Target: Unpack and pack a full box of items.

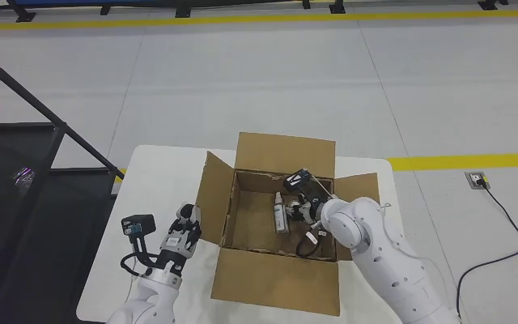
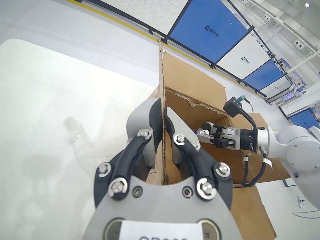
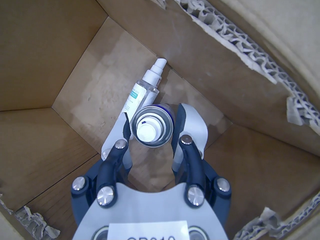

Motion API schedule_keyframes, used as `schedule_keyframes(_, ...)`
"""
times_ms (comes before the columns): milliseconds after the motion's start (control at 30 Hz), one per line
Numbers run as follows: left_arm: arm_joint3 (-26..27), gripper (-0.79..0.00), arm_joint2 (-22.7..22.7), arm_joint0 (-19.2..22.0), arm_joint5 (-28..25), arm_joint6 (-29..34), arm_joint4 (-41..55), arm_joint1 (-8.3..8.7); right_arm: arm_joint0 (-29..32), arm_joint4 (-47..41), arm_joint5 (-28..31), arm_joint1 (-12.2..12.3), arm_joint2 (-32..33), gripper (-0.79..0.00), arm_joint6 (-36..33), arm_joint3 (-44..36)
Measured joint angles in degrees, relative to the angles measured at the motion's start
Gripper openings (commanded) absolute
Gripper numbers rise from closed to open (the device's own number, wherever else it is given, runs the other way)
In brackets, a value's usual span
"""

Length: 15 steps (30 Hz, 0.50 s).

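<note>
On the white table [image 1: 162, 162] stands an open cardboard box [image 1: 275, 283] with all four of its flaps folded outward. At the left side of the box, the left gripper [image 1: 191, 220] [image 2: 163, 116] is closed narrow on the thin edge of the left flap [image 1: 212, 194], with one pad on each face of the cardboard. The right gripper [image 1: 298, 212] [image 3: 153, 114] is down inside the box, toward its right half. Its fingers [image 3: 126, 126] are pressed around a metal spray can [image 3: 152, 128] with a white nozzle. Just left of the can, a white spray bottle [image 3: 142, 91] [image 1: 280, 212] lies flat on the box floor, and its nozzle points to the far wall. Left of the box, the table is bare, with only the left arm's reflection on it.
</note>
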State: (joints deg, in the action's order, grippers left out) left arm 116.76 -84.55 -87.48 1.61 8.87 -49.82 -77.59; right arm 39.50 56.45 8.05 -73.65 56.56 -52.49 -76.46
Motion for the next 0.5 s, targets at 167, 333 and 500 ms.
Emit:
schedule_keyframes(167, 0.3, -0.785, -0.6, -0.8, 0.3, -0.9, 0.2, 0.07, 0.1, 0.2, 0.0, 0.0, 0.2, -0.317, -0.4, -0.3)
schedule_keyframes(333, 0.6, -0.785, -1.6, -1.8, 0.2, -1.9, 0.3, 0.16, 0.2, 0.9, 0.1, 0.0, 0.1, -0.142, -1.3, -1.3)
schedule_keyframes(500, 0.5, -0.785, -2.7, -2.4, -0.3, -2.4, 1.0, 0.27, -0.1, 0.9, 0.5, -0.3, -0.7, -0.08, -2.4, -1.5)
